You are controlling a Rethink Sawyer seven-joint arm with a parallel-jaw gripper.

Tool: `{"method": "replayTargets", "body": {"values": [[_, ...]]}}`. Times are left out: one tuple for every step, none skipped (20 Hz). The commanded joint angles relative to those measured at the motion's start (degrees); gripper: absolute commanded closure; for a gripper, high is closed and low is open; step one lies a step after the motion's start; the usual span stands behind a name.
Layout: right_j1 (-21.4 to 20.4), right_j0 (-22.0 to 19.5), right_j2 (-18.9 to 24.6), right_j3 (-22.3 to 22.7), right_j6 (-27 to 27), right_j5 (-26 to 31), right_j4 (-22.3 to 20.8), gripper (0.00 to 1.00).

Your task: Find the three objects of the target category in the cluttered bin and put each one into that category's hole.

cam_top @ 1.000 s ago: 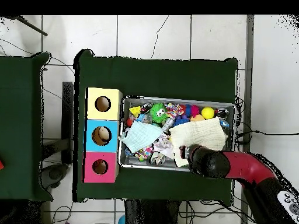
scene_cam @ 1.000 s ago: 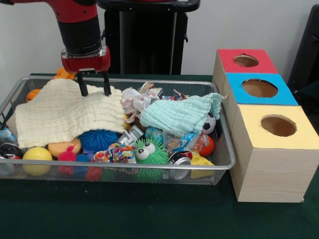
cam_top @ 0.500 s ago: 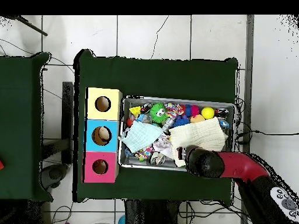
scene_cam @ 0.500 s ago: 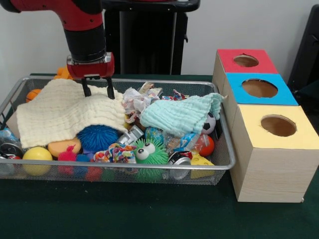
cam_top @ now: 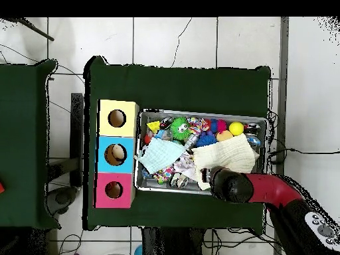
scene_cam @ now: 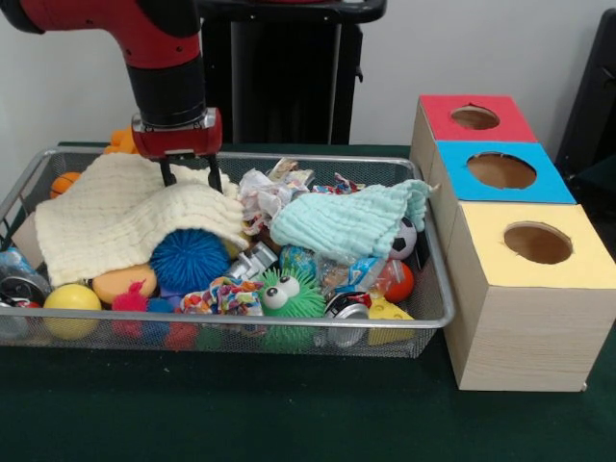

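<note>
Lower than one second ago, my gripper [scene_cam: 190, 176] pinches the cream cloth [scene_cam: 125, 217] between closed fingers, its edge raised, blue spiky ball [scene_cam: 189, 261] more uncovered, wire bin [scene_cam: 435, 289] unmoved.

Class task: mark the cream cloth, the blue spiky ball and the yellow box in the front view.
Cream cloth [scene_cam: 115, 217], front view, its middle.
Blue spiky ball [scene_cam: 188, 260], front view, its centre.
Yellow box [scene_cam: 525, 318], front view, its wooden front face.

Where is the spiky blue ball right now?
In the front view, the spiky blue ball sits left of centre in the wire mesh bin, half tucked under the cream cloth's lower edge, between the orange ball and the green googly-eyed toy.
</note>
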Motion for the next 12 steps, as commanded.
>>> {"method": "replayTargets", "body": {"values": [[2.29, 0.1, -0.61, -5.32, 1.01, -2.65, -2.42, 0.0], [2.27, 0.12, -0.58, -5.37, 0.95, -2.48, -2.34, 1.0], [2.26, 0.13, -0.57, -5.36, 0.93, -2.52, -2.37, 1.0], [2.24, 0.14, -0.56, -5.34, 0.91, -2.55, -2.41, 1.0], [2.23, 0.14, -0.55, -5.32, 0.89, -2.59, -2.44, 1.0], [2.2, 0.2, -0.6, -5.31, 0.9, -2.55, -2.46, 1.0], [2.18, 0.27, -0.67, -5.31, 1.0, -2.6, -2.47, 1.0], [2.16, 0.34, -0.73, -5.32, 1.1, -2.66, -2.47, 1.0], [2.15, 0.42, -0.81, -5.33, 1.21, -2.78, -2.5, 1.0], [2.09, 0.48, -0.94, -5.27, 1.41, -2.96, -2.52, 1.0], [2.01, 0.76, -1.17, -5.4, 1.54, -2.76, -2.57, 1.0], [1.79, 1.18, -1.25, -5.56, 0.86, -2.32, -3.17, 1.0]]}}
